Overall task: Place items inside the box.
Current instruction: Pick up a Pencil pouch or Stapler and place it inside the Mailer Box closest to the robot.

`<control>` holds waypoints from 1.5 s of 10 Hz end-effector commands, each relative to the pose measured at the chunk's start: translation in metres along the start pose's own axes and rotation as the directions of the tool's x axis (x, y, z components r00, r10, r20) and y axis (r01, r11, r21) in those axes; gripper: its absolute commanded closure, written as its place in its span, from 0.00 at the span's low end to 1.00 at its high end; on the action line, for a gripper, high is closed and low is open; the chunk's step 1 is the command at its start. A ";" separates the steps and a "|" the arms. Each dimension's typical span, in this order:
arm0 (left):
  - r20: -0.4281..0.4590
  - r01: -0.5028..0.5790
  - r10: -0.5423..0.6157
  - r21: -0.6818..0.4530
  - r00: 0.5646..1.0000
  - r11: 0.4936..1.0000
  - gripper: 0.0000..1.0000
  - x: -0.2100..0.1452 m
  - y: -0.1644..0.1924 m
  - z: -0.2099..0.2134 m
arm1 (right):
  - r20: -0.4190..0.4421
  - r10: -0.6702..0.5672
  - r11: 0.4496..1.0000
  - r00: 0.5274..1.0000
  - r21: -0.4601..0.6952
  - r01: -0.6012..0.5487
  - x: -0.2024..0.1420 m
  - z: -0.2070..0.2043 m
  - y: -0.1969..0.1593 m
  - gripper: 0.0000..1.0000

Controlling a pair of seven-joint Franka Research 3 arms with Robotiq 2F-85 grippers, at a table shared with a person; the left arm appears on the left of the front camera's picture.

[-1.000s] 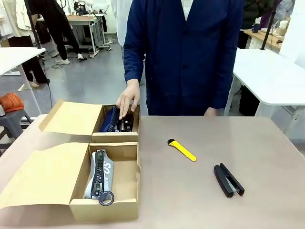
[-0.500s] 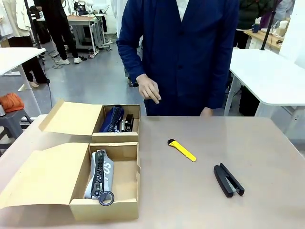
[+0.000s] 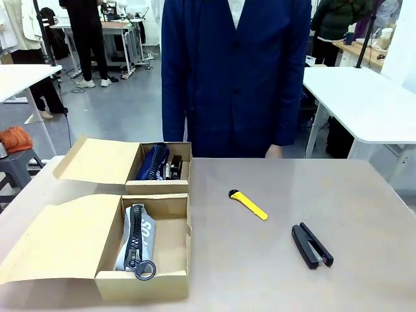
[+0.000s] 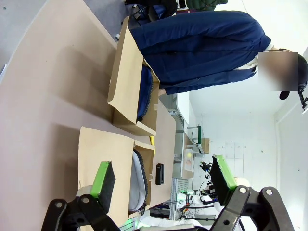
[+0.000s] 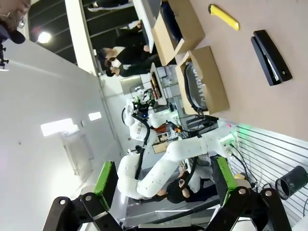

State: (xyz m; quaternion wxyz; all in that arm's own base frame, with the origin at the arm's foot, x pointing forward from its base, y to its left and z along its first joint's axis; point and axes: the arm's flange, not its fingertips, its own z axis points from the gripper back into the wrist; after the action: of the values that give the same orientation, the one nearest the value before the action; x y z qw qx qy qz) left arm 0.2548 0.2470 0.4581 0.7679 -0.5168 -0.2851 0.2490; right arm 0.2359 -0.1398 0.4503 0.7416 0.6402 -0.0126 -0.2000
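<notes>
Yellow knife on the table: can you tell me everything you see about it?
The slim yellow plastic-looking utility knife has a black end pointing toward the person. It lies flat and slanted on the brown table, between the open cardboard boxes and the long black stapler. Nothing but the tabletop touches it.

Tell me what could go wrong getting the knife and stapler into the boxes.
The yellow utility knife lies flat on the table, so a grasp may slide off it. The long black stapler looks splayed open; a squeeze could shift it. The far box already holds the navy zip pouch, leaving little room.
</notes>
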 end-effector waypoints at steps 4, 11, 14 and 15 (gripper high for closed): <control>0.006 0.014 -0.014 -0.018 1.000 1.000 0.00 -0.001 0.000 -0.001 | 0.002 -0.014 1.000 1.000 0.019 0.014 0.000 -0.001 0.006 0.00; 0.006 0.014 -0.014 -0.018 1.000 1.000 0.00 -0.001 0.000 -0.001 | -0.057 0.405 0.360 0.913 -0.908 -0.216 -0.009 -0.207 0.029 0.00; 0.006 0.014 -0.014 -0.018 1.000 1.000 0.00 -0.001 0.000 -0.001 | -0.025 0.365 0.555 0.931 -0.796 -0.240 -0.004 -0.201 0.061 0.00; 0.006 0.014 -0.014 -0.018 1.000 1.000 0.00 -0.001 0.000 -0.001 | -0.082 0.390 0.410 0.917 -0.877 -0.253 -0.005 -0.232 0.048 0.00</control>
State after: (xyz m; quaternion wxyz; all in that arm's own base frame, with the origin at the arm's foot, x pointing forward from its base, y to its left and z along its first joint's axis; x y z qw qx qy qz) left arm 0.2555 0.2469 0.4575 0.7684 -0.5164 -0.2841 0.2492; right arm 0.3077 0.0897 0.4535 0.9841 0.1384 -0.0818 -0.0752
